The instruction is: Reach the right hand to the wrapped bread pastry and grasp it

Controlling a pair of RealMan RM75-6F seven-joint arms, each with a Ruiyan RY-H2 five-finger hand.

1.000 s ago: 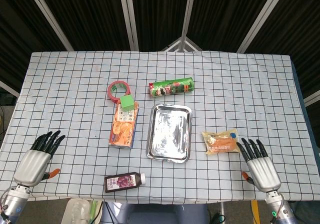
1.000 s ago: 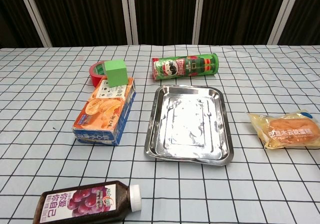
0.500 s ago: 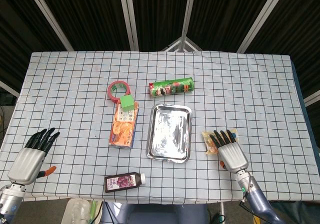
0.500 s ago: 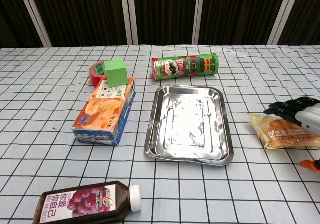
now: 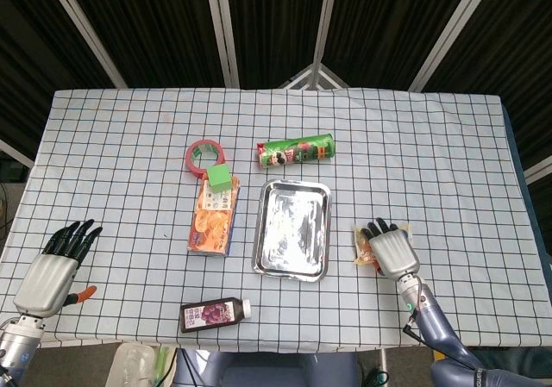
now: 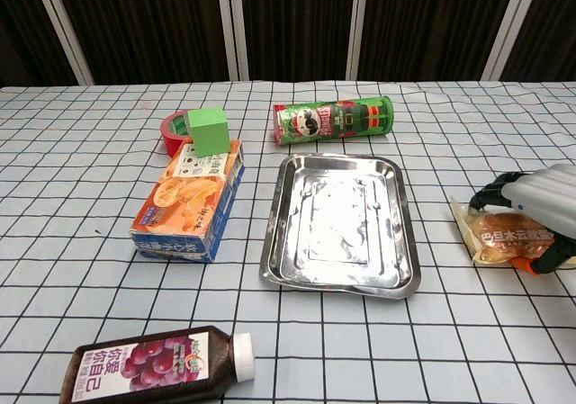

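The wrapped bread pastry [image 5: 361, 248] [image 6: 509, 237], an orange bun in a clear yellow-edged wrapper, lies on the checked cloth right of the metal tray. My right hand [image 5: 390, 248] [image 6: 542, 193] lies on top of it. The fingers curl down over its far edge and the thumb presses its near side, so the hand grips it on the table. Most of the pastry is hidden under the hand in the head view. My left hand [image 5: 55, 268] hovers at the table's front left corner, fingers stretched out and holding nothing.
A steel tray [image 5: 262, 232] [image 6: 270, 269] sits just left of the pastry. Behind it lies a green chips can [image 5: 296, 152] [image 6: 333, 119]. An orange box [image 5: 213, 219], green cube [image 5: 220, 177] and red tape roll [image 5: 204, 154] lie left. A grape drink bottle [image 5: 216, 313] lies at the front.
My right hand has moved left and forward from the table's front right onto the pastry, and its fingers have curled down around it. The left hand moved slightly left.
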